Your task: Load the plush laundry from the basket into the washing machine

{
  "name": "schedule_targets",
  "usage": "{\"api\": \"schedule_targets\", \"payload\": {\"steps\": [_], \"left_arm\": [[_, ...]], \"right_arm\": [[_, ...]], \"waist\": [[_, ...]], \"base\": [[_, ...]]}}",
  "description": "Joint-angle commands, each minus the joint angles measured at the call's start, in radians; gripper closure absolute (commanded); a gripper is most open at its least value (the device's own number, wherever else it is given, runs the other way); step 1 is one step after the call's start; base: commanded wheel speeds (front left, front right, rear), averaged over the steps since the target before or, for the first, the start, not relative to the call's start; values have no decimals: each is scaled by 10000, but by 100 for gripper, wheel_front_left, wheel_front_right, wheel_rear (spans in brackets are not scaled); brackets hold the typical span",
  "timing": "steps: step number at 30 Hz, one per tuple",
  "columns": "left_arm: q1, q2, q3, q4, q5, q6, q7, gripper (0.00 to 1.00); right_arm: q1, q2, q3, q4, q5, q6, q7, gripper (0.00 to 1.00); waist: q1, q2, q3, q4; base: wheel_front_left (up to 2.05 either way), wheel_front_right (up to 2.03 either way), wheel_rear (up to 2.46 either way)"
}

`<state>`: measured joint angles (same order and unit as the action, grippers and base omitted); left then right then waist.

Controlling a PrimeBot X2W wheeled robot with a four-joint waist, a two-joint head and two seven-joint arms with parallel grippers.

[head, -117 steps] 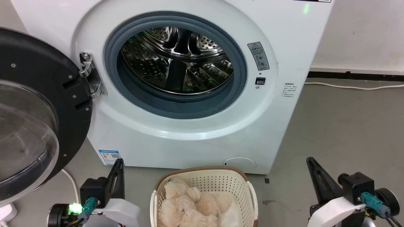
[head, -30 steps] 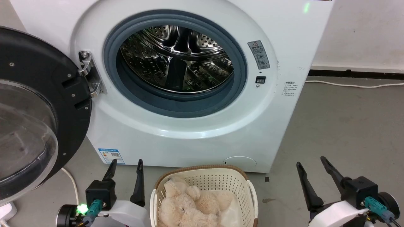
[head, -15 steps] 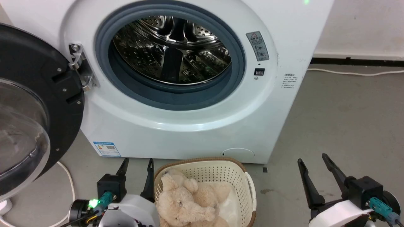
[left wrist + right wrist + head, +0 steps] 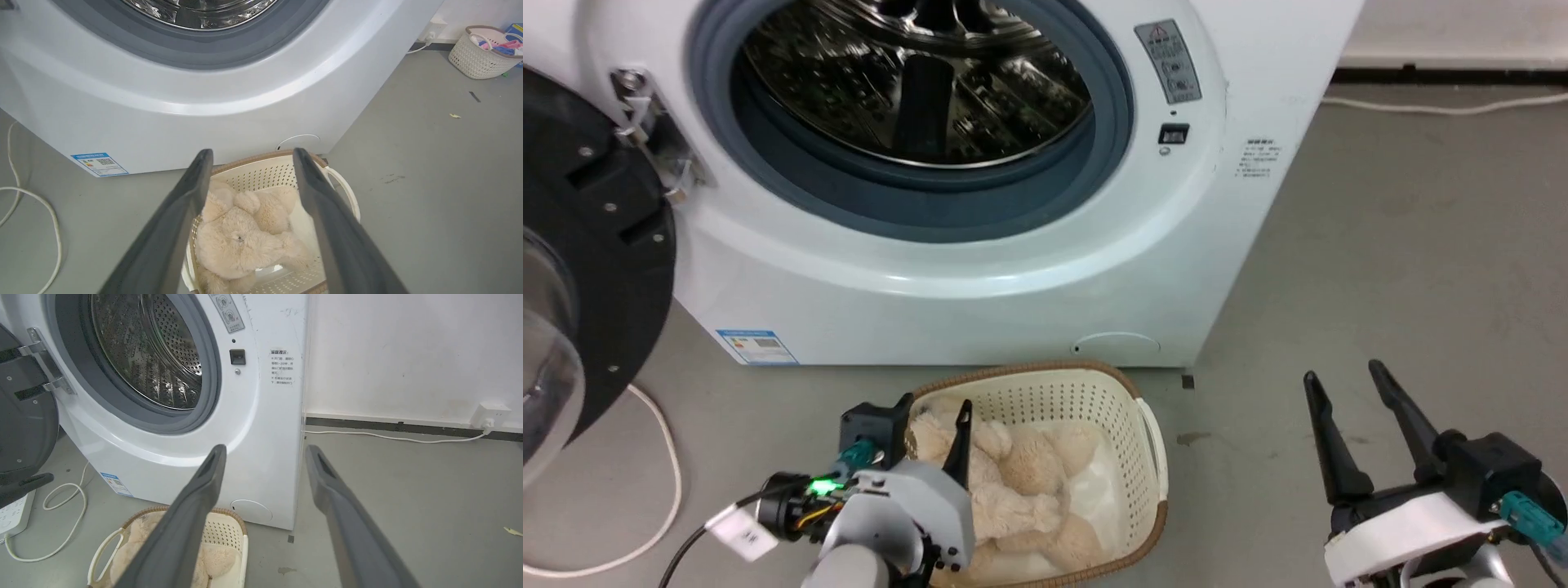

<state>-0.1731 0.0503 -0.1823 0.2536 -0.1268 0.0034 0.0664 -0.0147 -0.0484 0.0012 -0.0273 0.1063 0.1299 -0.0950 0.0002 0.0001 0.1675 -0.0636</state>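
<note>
Blue label (image 4: 756, 346) low on washing machine (image 4: 980, 278) front

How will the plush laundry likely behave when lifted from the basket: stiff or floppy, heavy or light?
Probably floppy: the plush laundry slumps in the basket, and its limb-like bulges would likely dangle. Likely light for its bulk, judging by the fluffy pile. The open left pincer may catch only fur or one limb.

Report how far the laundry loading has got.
Done: the washing machine has its door open, its drum empty as far as shown. In hand: the open left gripper hovers over the plush laundry in the basket, not gripping it. Left: grasp it, lift it, put it in the drum. The right gripper hangs open over the floor.
</note>
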Motion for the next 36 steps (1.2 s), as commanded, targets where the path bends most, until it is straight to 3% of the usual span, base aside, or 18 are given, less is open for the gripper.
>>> {"api": "schedule_targets", "payload": {"steps": [1,14,36], "left_arm": [[-601,37,-329,550,-159,-181,287,0],[-2061,309,-1391,2262,-301,-593,1899,0],[-4140,1274,-3363,4108,5,-596,4944,0]], "right_arm": [[-383,-8,-23,-105,186,5,-176,0],[-786,-10,-140,-226,661,5,-471,0],[-1222,-13,-435,-563,1652,6,-932,0]], "waist": [[-2,-1,491,-215],[-2,-1,1750,-748],[-2,-1,4102,-1606]], "base": [[0,0,0],[0,0,0],[0,0,0]]}}
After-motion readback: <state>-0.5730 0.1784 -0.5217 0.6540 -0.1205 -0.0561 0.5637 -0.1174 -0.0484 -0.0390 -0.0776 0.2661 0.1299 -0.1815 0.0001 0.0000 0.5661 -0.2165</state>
